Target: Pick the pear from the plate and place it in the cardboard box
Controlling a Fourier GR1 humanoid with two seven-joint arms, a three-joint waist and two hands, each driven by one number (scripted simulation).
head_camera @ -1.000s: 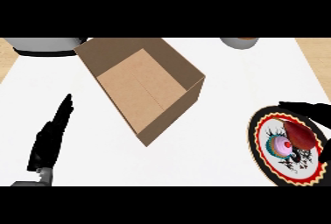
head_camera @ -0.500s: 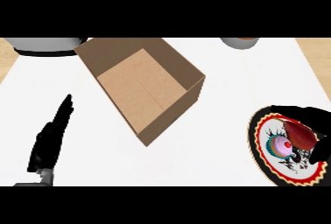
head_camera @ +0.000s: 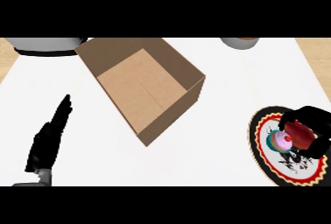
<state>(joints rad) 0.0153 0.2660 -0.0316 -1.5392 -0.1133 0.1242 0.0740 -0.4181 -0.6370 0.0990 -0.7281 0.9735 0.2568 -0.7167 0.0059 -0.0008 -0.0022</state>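
A patterned round plate [head_camera: 264,144] with a black, red and cream rim lies at the right edge of the white counter. On it sits a dark red pear [head_camera: 299,134]. My right hand [head_camera: 311,118] comes in from the right, its black fingers curled round the pear from above and below. An open cardboard box [head_camera: 139,83] stands at upper centre, tilted, with nothing inside. My left hand [head_camera: 50,139] rests at the lower left, fingers straight and pointing up, well apart from the box.
A grey round pot [head_camera: 45,45] sits at the top left behind the box. A small grey bowl [head_camera: 239,42] shows at the top edge, right of centre. White counter [head_camera: 213,166] stretches between box and plate.
My right hand's fingers have closed a little more round the pear on the plate. The left hand, box and plate have not moved.
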